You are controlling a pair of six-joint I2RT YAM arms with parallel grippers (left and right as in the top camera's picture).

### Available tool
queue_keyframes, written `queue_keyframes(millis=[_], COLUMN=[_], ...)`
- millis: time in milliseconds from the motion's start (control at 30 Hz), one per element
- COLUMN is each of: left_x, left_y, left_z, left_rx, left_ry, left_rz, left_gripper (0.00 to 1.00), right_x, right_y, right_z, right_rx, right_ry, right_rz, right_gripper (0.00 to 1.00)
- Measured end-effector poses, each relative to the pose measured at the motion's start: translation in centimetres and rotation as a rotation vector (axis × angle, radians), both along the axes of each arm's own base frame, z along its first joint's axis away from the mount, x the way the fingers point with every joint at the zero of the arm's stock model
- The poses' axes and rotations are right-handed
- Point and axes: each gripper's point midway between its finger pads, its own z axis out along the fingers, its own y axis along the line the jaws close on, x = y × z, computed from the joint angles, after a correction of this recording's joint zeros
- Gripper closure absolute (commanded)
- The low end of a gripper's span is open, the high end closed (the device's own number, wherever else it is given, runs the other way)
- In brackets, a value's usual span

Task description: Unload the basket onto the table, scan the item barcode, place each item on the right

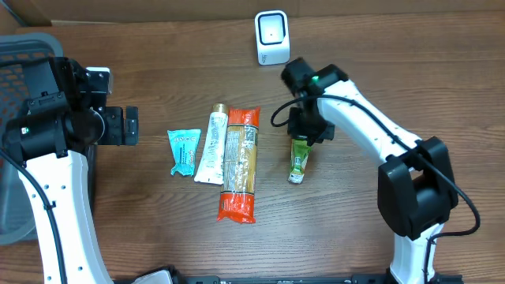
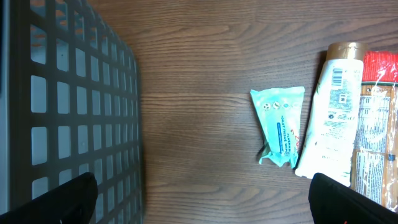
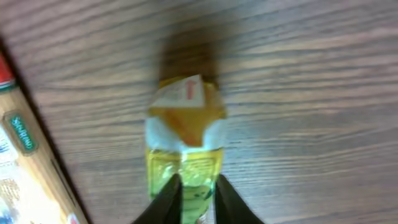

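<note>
Since the right gripper (image 3: 191, 196), nearly closed, is still just above the packet (image 3: 185, 124), it should grip it, lift slowly and turn the barcode to the scanner (image 1: 271, 35).

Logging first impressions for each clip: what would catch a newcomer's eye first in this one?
The right gripper is closing just above a yellow-green sachet right of centre, with the white scanner standing at the far edge behind it. In the middle lies a row of three items: a teal pack, a white tube and a long orange packet. The left gripper hangs open beside a grey basket.
</note>
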Motion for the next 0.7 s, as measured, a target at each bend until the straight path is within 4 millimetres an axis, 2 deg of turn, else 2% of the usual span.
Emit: queue_keyframes(millis=[233,467,500,600,700], left_x=[0.0,0.0,0.0,0.0,0.0], left_y=[0.0,0.0,0.0,0.0,0.0], left_z=[0.0,0.0,0.0,0.0,0.0], left_rx=[0.000,0.000,0.000,0.000,0.000], left_ry=[0.000,0.000,0.000,0.000,0.000], left_rz=[0.000,0.000,0.000,0.000,0.000], left_gripper=[0.00,0.00,0.00,0.00,0.00], right_x=[-0.3,-2.1,-2.2,-2.3,-2.2], right_y=[1.1,2.1,2.1,2.1,2.2], right_z=[-0.1,-2.5,-2.7,-2.8,-2.8], right_rx=[0.018,0.038,0.042,0.051,0.062], right_ry=[-0.008,0.016,0.013,0.009,0.005], right_rz=[0.024,0.042,0.038,0.034,0.054], right_gripper=[0.91,0.92,0.91,0.77,0.75])
